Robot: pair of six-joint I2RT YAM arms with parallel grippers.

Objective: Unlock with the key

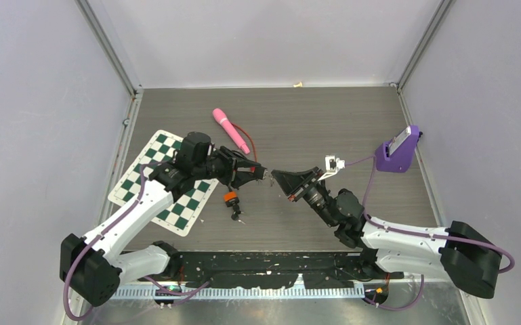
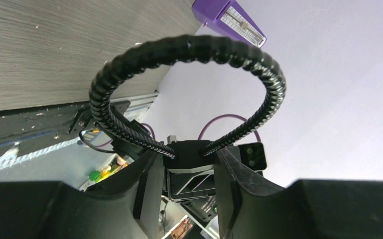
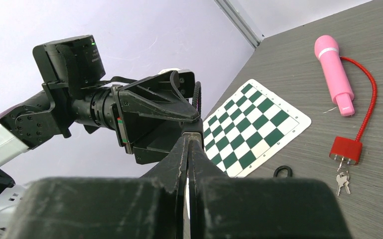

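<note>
Mid-air above the desk (image 1: 325, 122), left pincer (image 1: 263, 175) pinches a black cable lock (image 2: 191, 149) by its body. Right pincer (image 3: 189, 144), pressed together, touches the lock's face; any key there is hidden. Insertion seems underway, and next comes a gentle, aligned twist.

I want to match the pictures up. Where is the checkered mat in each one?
Top: mat on the left, partly hidden by the left arm.
Left wrist: not in it.
Right wrist: mat right of middle.
Shared landmark: the left pincer, seen in all three.
</note>
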